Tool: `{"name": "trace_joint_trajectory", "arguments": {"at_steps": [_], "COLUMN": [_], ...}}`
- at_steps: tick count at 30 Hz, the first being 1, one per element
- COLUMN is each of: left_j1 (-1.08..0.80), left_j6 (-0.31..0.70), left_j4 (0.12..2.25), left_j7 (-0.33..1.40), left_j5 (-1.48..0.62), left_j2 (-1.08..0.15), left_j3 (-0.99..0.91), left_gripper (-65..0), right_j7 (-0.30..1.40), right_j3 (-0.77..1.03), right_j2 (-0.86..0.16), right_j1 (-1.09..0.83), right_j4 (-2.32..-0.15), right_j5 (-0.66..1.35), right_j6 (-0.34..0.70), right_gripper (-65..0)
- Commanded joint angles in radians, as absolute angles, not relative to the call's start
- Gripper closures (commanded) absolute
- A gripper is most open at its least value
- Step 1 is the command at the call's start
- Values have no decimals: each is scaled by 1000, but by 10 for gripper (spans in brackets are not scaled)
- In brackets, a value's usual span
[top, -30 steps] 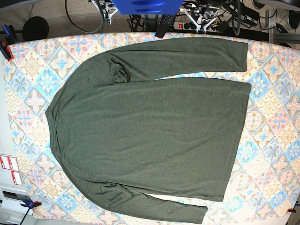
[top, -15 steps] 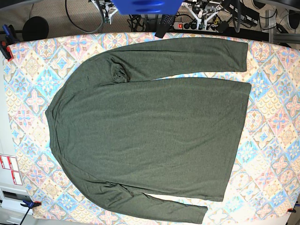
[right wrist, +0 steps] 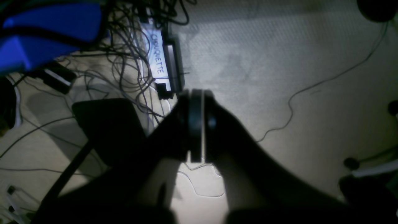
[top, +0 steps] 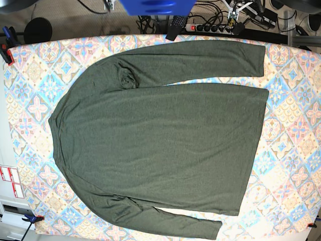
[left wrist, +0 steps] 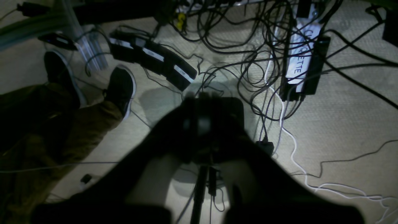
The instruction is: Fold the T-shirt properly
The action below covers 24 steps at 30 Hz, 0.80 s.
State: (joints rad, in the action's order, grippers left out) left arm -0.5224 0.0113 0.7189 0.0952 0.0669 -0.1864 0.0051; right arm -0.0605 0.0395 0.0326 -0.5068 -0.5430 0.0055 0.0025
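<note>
A patterned tablecloth [top: 296, 145] of blue, pink and yellow tiles is covering the table. Black clamps [top: 6, 52] are gripping its left edge. A blue housing [top: 156, 6] is showing at top centre. On the floor, a labelled power strip [left wrist: 301, 51] is lying among tangled cables [left wrist: 236, 40] (label partly unreadable). Someone's black shoes [left wrist: 119, 88] are resting nearby.

The big green shirt [top: 160, 145] lies flat and spread out, sleeves along its sides, far from both hands.

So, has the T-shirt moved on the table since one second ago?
No. The T-shirt lies flat in the same place, its upper sleeve end beside the same tiles of the patterned table cover.
</note>
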Motion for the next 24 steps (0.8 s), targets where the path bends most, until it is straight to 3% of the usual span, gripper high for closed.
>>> {"name": "trace_joint_trajectory", "arguments": {"at_steps": [1, 17, 21, 24], "left_j1": [-556, -881, -954, -966], "left_j6": [10, 8, 8, 8], "left_j4": [746, 1287, 1429, 1550], "left_j7": [88, 90, 111, 225], "left_j5": [59, 51, -45, -171], "left_j2": [-205, -252, -298, -326], "left_j3": [7, -2, 1, -1], "left_gripper": [0, 0, 0, 0], "right_j7": [-65, 8, 35, 79], "right_j3": [73, 160, 213, 225], "right_j2": [27, 7, 7, 7], "right_j1": [-544, -826, -871, -895], "right_j4": [-572, -1115, -1268, -1365], "right_j5": [8, 8, 8, 8], "right_j6": [-2, -2, -2, -2], "right_gripper": [0, 0, 0, 0]}}
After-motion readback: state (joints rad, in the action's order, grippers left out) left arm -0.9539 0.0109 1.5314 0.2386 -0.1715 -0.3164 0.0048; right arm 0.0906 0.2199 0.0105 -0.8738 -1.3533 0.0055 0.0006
